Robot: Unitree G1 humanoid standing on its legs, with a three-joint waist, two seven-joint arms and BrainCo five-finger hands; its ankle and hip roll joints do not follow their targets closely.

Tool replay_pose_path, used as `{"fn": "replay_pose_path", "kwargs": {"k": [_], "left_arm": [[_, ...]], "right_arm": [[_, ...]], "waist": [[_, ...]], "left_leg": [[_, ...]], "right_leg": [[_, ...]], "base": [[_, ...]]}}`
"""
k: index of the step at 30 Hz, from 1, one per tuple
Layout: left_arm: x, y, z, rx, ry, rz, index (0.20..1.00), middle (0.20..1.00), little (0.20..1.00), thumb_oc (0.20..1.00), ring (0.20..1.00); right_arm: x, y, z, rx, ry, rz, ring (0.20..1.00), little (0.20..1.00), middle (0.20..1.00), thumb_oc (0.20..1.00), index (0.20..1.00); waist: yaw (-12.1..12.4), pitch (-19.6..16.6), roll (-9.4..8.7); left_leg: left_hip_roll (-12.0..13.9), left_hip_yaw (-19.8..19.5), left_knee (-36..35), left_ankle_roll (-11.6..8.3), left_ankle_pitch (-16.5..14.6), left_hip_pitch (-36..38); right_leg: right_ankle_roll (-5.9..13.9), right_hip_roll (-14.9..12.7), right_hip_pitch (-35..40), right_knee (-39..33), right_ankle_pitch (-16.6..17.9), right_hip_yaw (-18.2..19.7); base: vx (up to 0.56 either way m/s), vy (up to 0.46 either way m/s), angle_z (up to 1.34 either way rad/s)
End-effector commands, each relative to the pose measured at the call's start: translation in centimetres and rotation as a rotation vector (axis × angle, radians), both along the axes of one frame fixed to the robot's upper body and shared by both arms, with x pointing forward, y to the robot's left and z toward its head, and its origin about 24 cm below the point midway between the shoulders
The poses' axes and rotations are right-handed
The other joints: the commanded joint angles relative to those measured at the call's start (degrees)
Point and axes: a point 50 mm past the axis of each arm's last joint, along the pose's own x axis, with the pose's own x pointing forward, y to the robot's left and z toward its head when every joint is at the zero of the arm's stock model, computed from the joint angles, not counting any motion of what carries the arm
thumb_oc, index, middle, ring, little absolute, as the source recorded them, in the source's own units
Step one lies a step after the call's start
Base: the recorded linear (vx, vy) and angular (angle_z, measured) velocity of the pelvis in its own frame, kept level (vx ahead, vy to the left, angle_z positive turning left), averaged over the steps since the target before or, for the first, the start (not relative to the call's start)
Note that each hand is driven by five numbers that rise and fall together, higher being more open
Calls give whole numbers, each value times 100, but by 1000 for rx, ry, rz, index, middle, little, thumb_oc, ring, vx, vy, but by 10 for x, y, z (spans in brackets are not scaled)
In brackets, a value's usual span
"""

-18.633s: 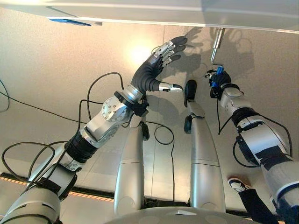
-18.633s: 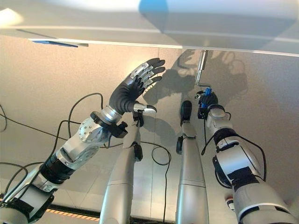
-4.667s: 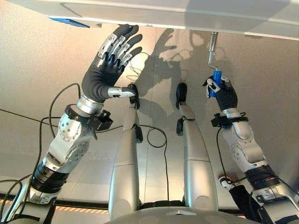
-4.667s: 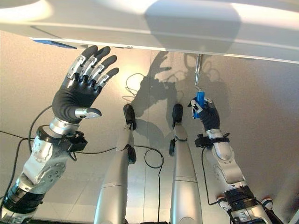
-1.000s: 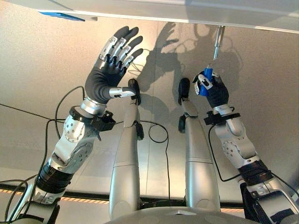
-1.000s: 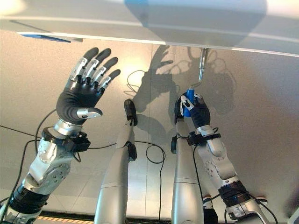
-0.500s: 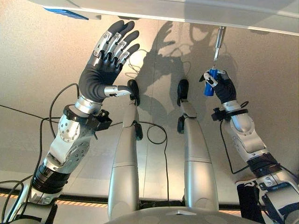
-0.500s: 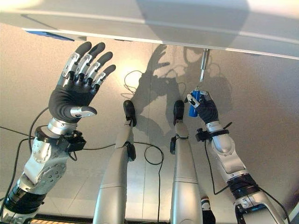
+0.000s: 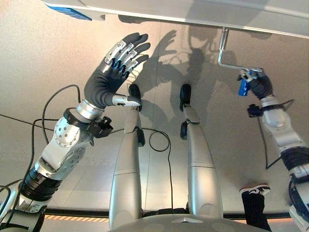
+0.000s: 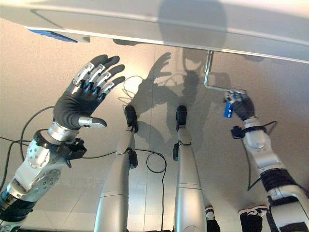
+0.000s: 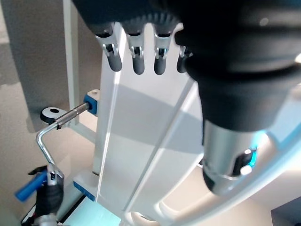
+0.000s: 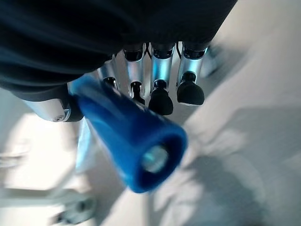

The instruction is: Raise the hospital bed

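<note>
Here the right hand [image 9: 259, 86] grips the blue crank handle [image 9: 243, 87]; left hand [image 9: 108, 79] spread open, bed frame [image 9: 193, 9] cut off above.

Left hand [image 11: 225, 70] open before the bed [image 11: 136, 141].

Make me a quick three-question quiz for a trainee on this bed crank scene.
1. True or false: the right hand grips the crank's blue handle.
2. Which describes the left hand? A) shut on the crank B) open, raised below the bed frame C) resting on the floor
3. Fill in: the metal crank runs from the handle up to the ____.

Key: 1 true; 2 B; 3 bed frame
</note>
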Motion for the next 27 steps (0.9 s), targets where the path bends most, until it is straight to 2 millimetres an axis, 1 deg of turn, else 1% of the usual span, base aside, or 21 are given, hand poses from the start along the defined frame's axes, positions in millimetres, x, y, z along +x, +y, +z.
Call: {"fn": "replay_pose_path", "kwargs": {"k": [1,4,5,6,7,8,10,11,12,13,15,16,17,18,19,20,22,23,24,26,27], "left_arm": [[-16,-13,15,-51,-106,-99,1000,1000,1000,1000,1000],[-15,-13,15,-52,-108,-95,1000,1000,1000,1000,1000],[-14,-15,15,-54,-106,-102,1000,1000,1000,1000,1000],[-14,-15,15,-55,-107,-101,1000,1000,1000,1000,1000],[-13,-17,15,-57,-99,-111,1000,1000,1000,1000,1000],[-13,-17,15,-58,-100,-110,1000,1000,1000,1000,1000],[-12,-19,14,-44,-88,-116,1000,1000,1000,1000,1000],[-10,-21,13,-41,-84,-122,1000,1000,1000,1000,1000],[-10,-22,13,-40,-78,-132,1000,1000,1000,1000,1000],[-11,-23,13,-45,-76,-142,1000,1000,1000,1000,1000],[-9,-24,12,-50,-71,-145,1000,1000,1000,1000,1000],[-9,-24,12,-51,-71,-139,1000,1000,1000,1000,1000],[-6,-25,9,-56,-56,-123,1000,1000,1000,1000,1000],[-5,-25,7,-61,-49,-117,1000,1000,1000,1000,1000],[-3,-25,5,-70,-38,-111,1000,1000,1000,1000,1000],[-3,-25,5,-70,-38,-110,1000,1000,1000,1000,1000],[0,-27,-1,-75,-10,-100,1000,1000,1000,1000,1000],[3,-28,-5,-72,3,-83,1000,1000,1000,1000,1000],[3,-28,-5,-72,3,-82,1000,1000,1000,1000,1000],[4,-29,-6,-77,7,-75,1000,1000,1000,1000,1000],[5,-31,-6,-94,11,-81,1000,1000,1000,1000,1000]], "right_arm": [[-31,-94,11,89,30,-463,200,200,200,200,200],[-31,-95,5,68,69,-465,200,200,200,200,200],[-34,-101,-3,73,120,-501,200,200,200,200,200],[-33,-101,-3,73,120,-500,200,200,200,200,200],[-35,-107,-12,55,197,-541,200,200,200,200,200],[-34,-106,-12,54,196,-539,200,200,200,200,200],[-35,-111,-23,13,307,-576,200,200,200,200,200],[-36,-115,-23,27,327,-604,200,200,200,200,200],[-34,-115,-25,39,353,-610,200,200,200,200,200],[-31,-111,-29,40,388,-599,200,200,200,200,200],[-21,-101,-30,22,415,-563,200,200,200,200,200],[-13,-92,-29,4,416,-526,200,200,200,200,200],[-4,-79,-35,-13,448,-483,200,200,200,200,200],[-2,-77,-35,-8,451,-481,200,200,200,200,200],[5,-68,-37,-8,451,-457,200,200,200,200,200],[5,-67,-36,-8,451,-456,200,200,200,200,200],[12,-54,-40,-13,462,-415,200,200,200,200,200],[20,-39,-45,-8,468,-375,200,200,200,200,200],[20,-39,-45,-8,468,-375,200,200,200,200,200],[28,-23,-49,-50,484,-317,200,200,200,200,200],[31,-13,-54,-45,498,-294,200,200,200,200,200]], "waist": [[-19,30,313],[-20,30,317],[8,30,331],[3,30,332],[48,30,355],[39,30,355],[78,30,383],[92,30,408],[124,30,428],[161,30,448],[199,30,486],[208,30,490],[238,30,501],[247,30,509],[262,30,518],[258,30,516],[273,30,527],[293,30,551],[292,30,550],[295,30,555],[303,30,570]], "left_leg": [[85,87,659,-163,-871,383],[82,90,657,-162,-870,383],[75,95,647,-162,-869,391],[76,96,647,-162,-869,389],[73,103,636,-166,-862,393],[74,104,635,-166,-862,391],[77,102,650,-161,-858,381],[76,103,659,-159,-863,383],[77,104,652,-160,-858,394],[72,98,652,-158,-851,394],[69,106,624,-159,-836,411],[75,106,625,-157,-831,411],[68,96,633,-144,-828,406],[64,96,643,-139,-830,403],[62,106,634,-133,-827,413],[62,108,633,-133,-826,414],[56,101,632,-124,-822,421],[56,113,636,-119,-818,436],[55,113,635,-119,-817,437],[46,110,614,-123,-800,467],[31,103,581,-126,-777,493]], "right_leg": [[188,259,416,-417,167,-373],[188,253,406,-413,172,-374],[187,254,414,-429,180,-361],[187,255,412,-430,181,-360],[190,249,418,-443,201,-361],[190,250,416,-445,202,-360],[183,251,411,-433,211,-361],[181,249,417,-432,206,-366],[178,250,426,-435,206,-365],[173,249,438,-440,205,-365],[171,257,458,-459,205,-367],[166,265,450,-455,209,-365],[152,270,437,-444,207,-371],[149,271,435,-437,205,-372],[147,272,440,-438,209,-371],[147,272,440,-439,210,-370],[141,276,447,-437,207,-374],[136,274,460,-429,209,-370],[136,274,461,-429,209,-370],[135,272,484,-452,221,-368],[139,267,529,-514,248,-362]], "base": [[0,0,0],[0,0,0],[0,0,0],[0,0,0],[0,0,0],[0,0,0],[0,0,0],[0,0,0],[0,0,0],[0,0,0],[0,0,0],[0,0,0],[0,0,0],[0,0,0],[0,0,0],[0,0,0],[0,0,0],[0,0,0],[0,0,0],[-17,3,-2],[-26,5,-4]]}}
